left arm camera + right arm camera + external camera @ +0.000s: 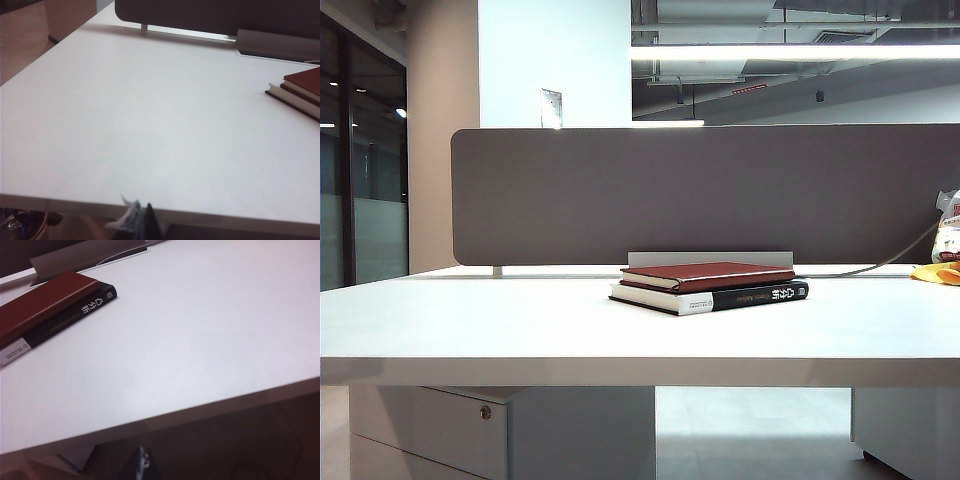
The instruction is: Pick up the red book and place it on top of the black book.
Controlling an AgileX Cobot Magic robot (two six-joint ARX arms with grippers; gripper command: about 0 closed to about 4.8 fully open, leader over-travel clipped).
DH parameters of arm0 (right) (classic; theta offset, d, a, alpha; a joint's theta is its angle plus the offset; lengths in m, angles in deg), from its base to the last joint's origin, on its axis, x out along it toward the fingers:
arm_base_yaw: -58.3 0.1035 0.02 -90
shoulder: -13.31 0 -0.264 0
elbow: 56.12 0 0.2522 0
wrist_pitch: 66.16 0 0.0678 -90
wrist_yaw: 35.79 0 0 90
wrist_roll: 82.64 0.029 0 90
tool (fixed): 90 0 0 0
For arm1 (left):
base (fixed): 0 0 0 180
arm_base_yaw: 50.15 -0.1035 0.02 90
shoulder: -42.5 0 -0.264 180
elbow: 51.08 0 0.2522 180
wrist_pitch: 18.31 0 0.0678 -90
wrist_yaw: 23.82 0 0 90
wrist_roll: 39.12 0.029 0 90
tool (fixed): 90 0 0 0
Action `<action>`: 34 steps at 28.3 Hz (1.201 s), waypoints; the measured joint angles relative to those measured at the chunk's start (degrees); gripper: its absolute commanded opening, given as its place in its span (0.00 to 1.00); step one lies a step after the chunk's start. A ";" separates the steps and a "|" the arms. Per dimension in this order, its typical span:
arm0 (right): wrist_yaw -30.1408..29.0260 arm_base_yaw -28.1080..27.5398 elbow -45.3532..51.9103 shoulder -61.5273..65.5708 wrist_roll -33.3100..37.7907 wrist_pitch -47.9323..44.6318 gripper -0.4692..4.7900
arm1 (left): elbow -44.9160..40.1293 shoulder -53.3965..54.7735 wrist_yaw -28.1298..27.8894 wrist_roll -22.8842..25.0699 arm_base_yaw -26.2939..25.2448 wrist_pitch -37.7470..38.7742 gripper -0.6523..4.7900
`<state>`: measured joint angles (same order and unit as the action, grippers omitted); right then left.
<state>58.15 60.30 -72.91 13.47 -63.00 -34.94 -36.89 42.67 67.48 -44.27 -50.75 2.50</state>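
Dark red and leather-like, the red book (708, 274) already lies flat on top of the black book (760, 296), both near the back of the white table (470, 330), just in front of the grey partition (700, 190). Its edges sit slightly skewed against the thicker volume beneath, whose black spine with white characters shows below it in the right wrist view.

Judging by its build, the red book is thin, stiff and light, with a smooth cover that could slide on the book below; its pale page edges offer the best purchase, so a pinch across the cover and pages at an overhanging edge or corner would suit if it needed adjusting.

Neither arm is near the stack. The left gripper (142, 220) hangs at the table's near edge, well apart from the books, fingers pressed together and holding nothing. The right gripper (142, 465) hovers above table height, just beyond the front edge, only its tip visible; it appears closed and empty.

With the stack formed, the task looks complete.
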 measured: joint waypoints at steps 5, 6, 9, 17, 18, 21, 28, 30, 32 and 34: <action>3.10 0.00 0.00 0.00 -6.54 -0.09 0.08 | 0.00 0.00 0.00 0.00 0.00 0.00 0.12; 4.13 0.00 0.00 0.00 -7.78 -0.11 0.08 | 0.00 0.00 0.02 0.00 0.00 0.00 0.12; 6.19 0.00 0.26 0.00 -11.52 -0.79 0.08 | 0.00 0.00 0.02 0.00 0.00 0.00 0.12; 6.34 0.00 1.55 0.00 -18.78 -5.18 0.08 | 0.00 0.02 0.02 0.00 0.00 0.00 0.12; 6.32 0.00 1.70 0.00 -19.32 -5.60 0.08 | 0.00 0.02 0.00 0.02 0.00 0.00 0.12; 5.97 0.00 2.25 0.00 -20.59 -7.10 0.08 | 0.00 0.02 0.02 0.00 0.00 0.00 0.12; 4.96 0.02 2.49 0.00 -22.67 -7.72 0.08 | 0.00 0.02 0.02 0.00 0.00 0.00 0.12; 4.96 0.02 2.49 0.00 -22.71 -7.72 0.08 | 0.00 0.02 0.00 0.00 0.00 0.00 0.12; 4.55 0.02 2.51 0.00 -22.71 -7.72 0.08 | 0.00 0.02 0.02 0.00 0.00 0.00 0.12; 3.34 0.02 2.51 0.00 -22.73 -7.69 0.08 | 0.00 0.02 0.02 0.02 0.00 0.00 0.12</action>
<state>61.50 60.33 -70.39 13.47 -85.73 -42.64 -36.89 42.69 67.50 -44.25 -50.75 2.50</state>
